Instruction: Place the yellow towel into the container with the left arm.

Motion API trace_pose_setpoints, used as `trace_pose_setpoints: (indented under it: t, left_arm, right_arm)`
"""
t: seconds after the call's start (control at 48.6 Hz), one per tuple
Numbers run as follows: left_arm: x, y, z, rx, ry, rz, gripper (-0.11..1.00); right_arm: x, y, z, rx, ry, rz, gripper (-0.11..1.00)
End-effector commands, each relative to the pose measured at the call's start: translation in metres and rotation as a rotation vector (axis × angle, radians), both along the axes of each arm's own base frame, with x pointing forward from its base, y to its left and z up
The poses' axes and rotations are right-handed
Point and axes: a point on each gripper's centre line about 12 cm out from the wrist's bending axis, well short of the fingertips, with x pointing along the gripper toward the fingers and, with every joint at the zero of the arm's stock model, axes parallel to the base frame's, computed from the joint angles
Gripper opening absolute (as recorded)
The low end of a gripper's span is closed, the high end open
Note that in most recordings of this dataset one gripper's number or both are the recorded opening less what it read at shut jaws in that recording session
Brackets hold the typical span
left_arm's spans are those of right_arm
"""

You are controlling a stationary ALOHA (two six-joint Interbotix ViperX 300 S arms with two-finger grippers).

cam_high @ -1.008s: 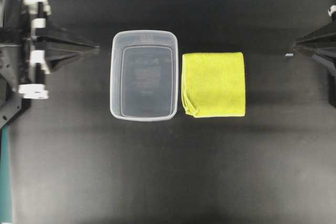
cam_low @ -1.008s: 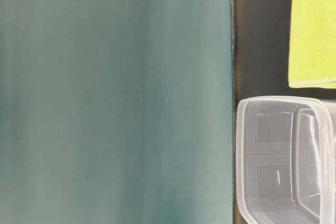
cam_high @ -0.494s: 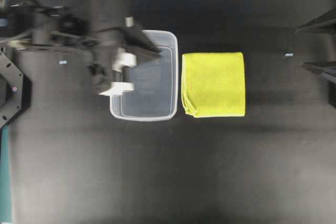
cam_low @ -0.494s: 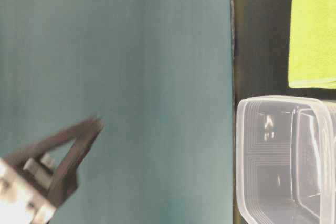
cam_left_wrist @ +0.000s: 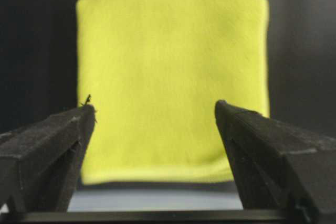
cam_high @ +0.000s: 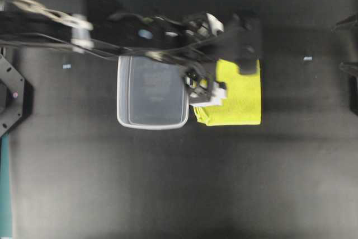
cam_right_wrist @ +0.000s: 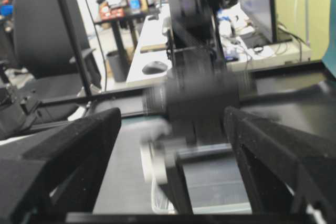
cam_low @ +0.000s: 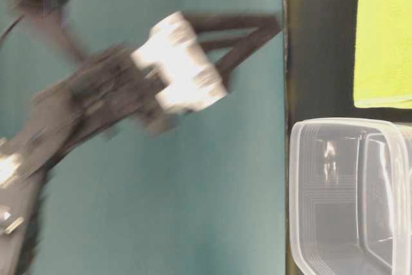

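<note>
The yellow towel (cam_high: 241, 100) lies folded on the black table just right of the clear container (cam_high: 118, 94), which is empty. My left arm reaches from the left across the container's far edge. Its left gripper (cam_high: 243, 55) is open, blurred by motion, and hovers over the towel's far-left part. In the left wrist view the towel (cam_left_wrist: 173, 72) lies ahead between the open fingers of the left gripper (cam_left_wrist: 153, 106), with the container's rim (cam_left_wrist: 152, 201) below. My right gripper (cam_high: 337, 47) is open and empty at the right edge, and also shows in its own wrist view (cam_right_wrist: 172, 116).
The table-level view shows the towel (cam_low: 383, 37), the container (cam_low: 293, 178), a teal wall and the blurred left gripper (cam_low: 257, 33). Small white marks (cam_high: 306, 58) lie on the table. The right wrist view shows the left arm, an office chair and desks behind.
The left arm has swung right, from the left edge over the container to above the towel. The right gripper has opened and drawn back to the right edge.
</note>
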Motion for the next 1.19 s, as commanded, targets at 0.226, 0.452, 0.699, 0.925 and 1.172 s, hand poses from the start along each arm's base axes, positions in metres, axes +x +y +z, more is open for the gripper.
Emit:
trace_pose_setpoints:
  t: [0.226, 0.452, 0.699, 0.925, 1.172]
  left_arm:
    - [0.029, -0.005, -0.067, 0.025, 0.094, -0.054, 0.91]
    - [0.029, -0.009, -0.104, 0.022, 0.157, -0.059, 0.91]
    - [0.029, -0.011, -0.104, 0.02, 0.16, -0.062, 0.75]
    - [0.034, -0.016, -0.072, 0.03, 0.103, -0.081, 0.14]
    - [0.03, -0.016, 0.034, 0.036, 0.016, -0.073, 0.07]
  right_arm:
    - [0.001, 0.0, 0.004, 0.005, -0.011, -0.001, 0.77]
    - [0.0, 0.0, 0.006, 0.008, -0.021, -0.001, 0.76]
    - [-0.001, 0.0, 0.007, 0.008, -0.025, -0.001, 0.76]
    - [-0.001, 0.0, 0.009, 0.008, -0.032, -0.001, 0.75]
    - [-0.002, 0.0, 0.009, 0.006, -0.032, -0.001, 0.75]
